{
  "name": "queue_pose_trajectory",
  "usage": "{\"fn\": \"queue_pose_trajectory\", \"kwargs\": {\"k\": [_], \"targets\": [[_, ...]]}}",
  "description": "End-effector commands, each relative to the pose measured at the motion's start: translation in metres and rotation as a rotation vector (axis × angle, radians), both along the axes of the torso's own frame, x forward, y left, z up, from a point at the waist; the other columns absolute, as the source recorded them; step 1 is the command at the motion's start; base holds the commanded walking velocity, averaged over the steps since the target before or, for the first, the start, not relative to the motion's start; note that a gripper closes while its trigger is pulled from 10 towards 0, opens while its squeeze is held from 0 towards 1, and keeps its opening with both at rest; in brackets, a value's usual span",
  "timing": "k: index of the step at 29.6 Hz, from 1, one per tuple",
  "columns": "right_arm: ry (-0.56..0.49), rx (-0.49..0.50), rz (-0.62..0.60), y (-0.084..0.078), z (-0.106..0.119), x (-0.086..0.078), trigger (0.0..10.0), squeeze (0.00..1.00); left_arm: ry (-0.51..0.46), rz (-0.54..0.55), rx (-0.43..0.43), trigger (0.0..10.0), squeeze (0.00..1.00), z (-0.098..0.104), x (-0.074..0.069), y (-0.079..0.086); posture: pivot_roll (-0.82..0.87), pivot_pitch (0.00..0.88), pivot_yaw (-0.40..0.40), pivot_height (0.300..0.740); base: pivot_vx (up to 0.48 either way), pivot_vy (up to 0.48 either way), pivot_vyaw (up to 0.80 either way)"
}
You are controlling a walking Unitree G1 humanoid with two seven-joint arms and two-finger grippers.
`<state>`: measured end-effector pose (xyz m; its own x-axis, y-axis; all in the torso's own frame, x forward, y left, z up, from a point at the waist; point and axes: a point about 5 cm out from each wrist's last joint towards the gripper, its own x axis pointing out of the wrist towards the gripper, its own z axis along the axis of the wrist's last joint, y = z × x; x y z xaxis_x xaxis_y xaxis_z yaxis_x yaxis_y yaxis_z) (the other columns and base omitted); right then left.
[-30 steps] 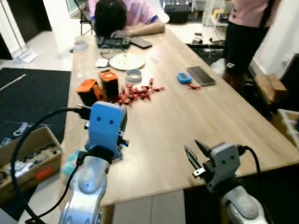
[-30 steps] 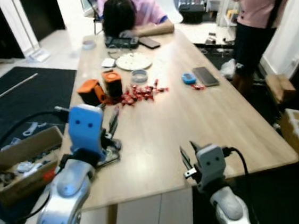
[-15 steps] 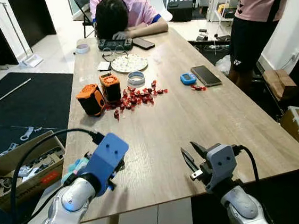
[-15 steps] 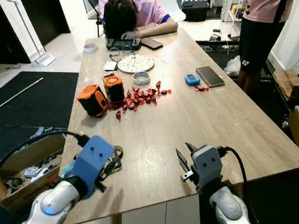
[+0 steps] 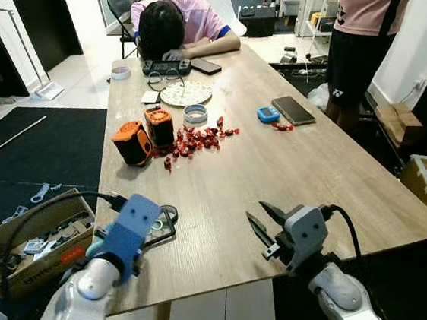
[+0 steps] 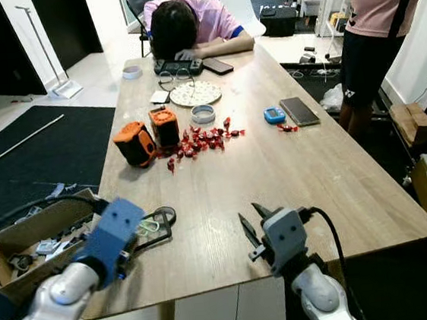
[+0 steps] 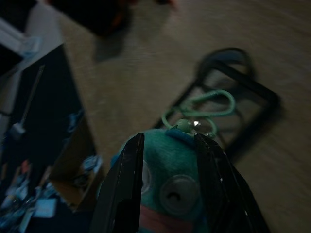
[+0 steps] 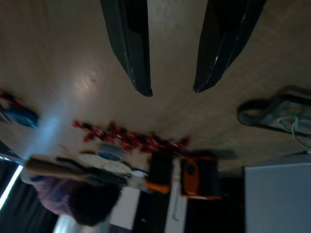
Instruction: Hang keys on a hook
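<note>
Looks like the pickup step is still under way: the left hand is open around the teal plush charm of the keys, low at the left of the frame by the bench edge, green loop trailing over a black frame. The right hand hangs with fingers apart, holding nothing. Can't spot a hook, so the move after the grasp is probably lifting clear and finding one.

Bright head views; wrist cams dim, blurry

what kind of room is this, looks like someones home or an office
Probably a lived-in home or shared workroom: a long wooden table strewn with red candies, a phone and orange gadgets, one person slumped at the far end, a parts-filled cardboard box on the floor.
</note>
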<state>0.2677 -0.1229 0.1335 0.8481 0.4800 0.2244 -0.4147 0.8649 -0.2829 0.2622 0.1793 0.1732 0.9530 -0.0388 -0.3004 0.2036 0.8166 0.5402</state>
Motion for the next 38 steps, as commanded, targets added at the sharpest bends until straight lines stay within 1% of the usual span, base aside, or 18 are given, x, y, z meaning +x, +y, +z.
{"fn": "queue_pose_trajectory", "kwargs": {"k": [1, 4, 8, 12, 15, 18, 22, 23, 25, 26, 27, 32, 38], "targets": [[-0.011, -0.015, 0.014, 0.002, 0.004, -0.001, 10.0, 0.00, -0.010, 0.061, 0.031, 10.0, 0.00, 0.002, 0.001, 0.010, 0.08, 0.126, 0.002, 0.740, 0.000, 0.000, 0.00], [-0.015, -0.011, 0.012, 0.001, 0.006, 0.000, 10.0, 0.00, -0.016, 0.071, 0.036, 10.0, 0.00, 0.003, 0.001, 0.011, 0.08, 0.126, -0.001, 0.740, 0.000, 0.000, 0.00], [-0.013, -0.012, 0.014, 0.002, 0.005, 0.000, 10.0, 0.00, -0.010, 0.062, 0.046, 10.0, 0.00, 0.000, 0.000, 0.009, 0.09, 0.126, -0.003, 0.740, 0.000, 0.000, 0.00], [-0.006, -0.010, 0.017, 0.002, 0.005, -0.001, 10.0, 0.00, 0.050, 0.029, 0.077, 10.0, 0.00, -0.013, -0.002, 0.003, 0.08, 0.129, 0.000, 0.740, 0.000, 0.000, 0.00], [-0.004, -0.008, 0.014, 0.002, 0.004, -0.001, 10.0, 0.00, 0.069, 0.028, 0.079, 10.0, 0.00, -0.017, -0.003, 0.002, 0.08, 0.130, 0.001, 0.740, 0.000, 0.000, 0.00], [0.004, -0.001, 0.004, 0.000, 0.003, -0.001, 10.0, 0.00, 0.114, 0.023, 0.089, 10.0, 0.00, -0.027, -0.006, 0.002, 0.08, 0.132, 0.003, 0.740, 0.000, 0.000, 0.00], [0.007, 0.001, 0.001, 0.000, 0.003, -0.002, 10.0, 0.00, 0.121, 0.038, 0.088, 10.0, 0.00, -0.029, -0.005, 0.003, 0.08, 0.133, 0.004, 0.740, 0.000, 0.000, 0.00], [0.007, 0.002, 0.000, 0.000, 0.003, -0.001, 10.0, 0.00, 0.119, 0.042, 0.086, 9.2, 0.00, -0.029, -0.005, 0.003, 0.08, 0.133, 0.004, 0.740, 0.000, 0.000, 0.00], [0.007, 0.004, -0.001, 0.000, 0.003, -0.001, 10.0, 0.00, 0.100, 0.063, 0.077, 3.1, 0.00, -0.028, -0.002, 0.003, 0.08, 0.133, 0.003, 0.740, 0.000, 0.000, 0.00], [0.007, 0.004, -0.001, 0.000, 0.003, -0.001, 10.0, 0.00, 0.093, 0.070, 0.076, 3.1, 0.00, -0.027, -0.002, 0.003, 0.08, 0.133, 0.002, 0.740, 0.000, 0.000, 0.00], [0.007, 0.005, 0.000, 0.000, 0.003, -0.001, 10.0, 0.00, 0.085, 0.081, 0.073, 0.0, 0.00, -0.026, -0.001, 0.004, 0.08, 0.133, 0.002, 0.740, 0.000, 0.000, 0.00], [0.009, 0.005, 0.002, 0.001, 0.003, 0.000, 10.0, 0.00, 0.061, 0.102, 0.063, 0.0, 0.00, -0.024, 0.000, 0.006, 0.08, 0.133, 0.002, 0.740, 0.000, 0.000, 0.00], [0.013, 0.006, 0.003, 0.000, 0.003, 0.000, 10.0, 0.00, 0.035, 0.092, 0.043, 0.0, 0.00, -0.019, 0.000, 0.004, 0.09, 0.135, -0.002, 0.740, 0.000, 0.000, 0.00]]}}
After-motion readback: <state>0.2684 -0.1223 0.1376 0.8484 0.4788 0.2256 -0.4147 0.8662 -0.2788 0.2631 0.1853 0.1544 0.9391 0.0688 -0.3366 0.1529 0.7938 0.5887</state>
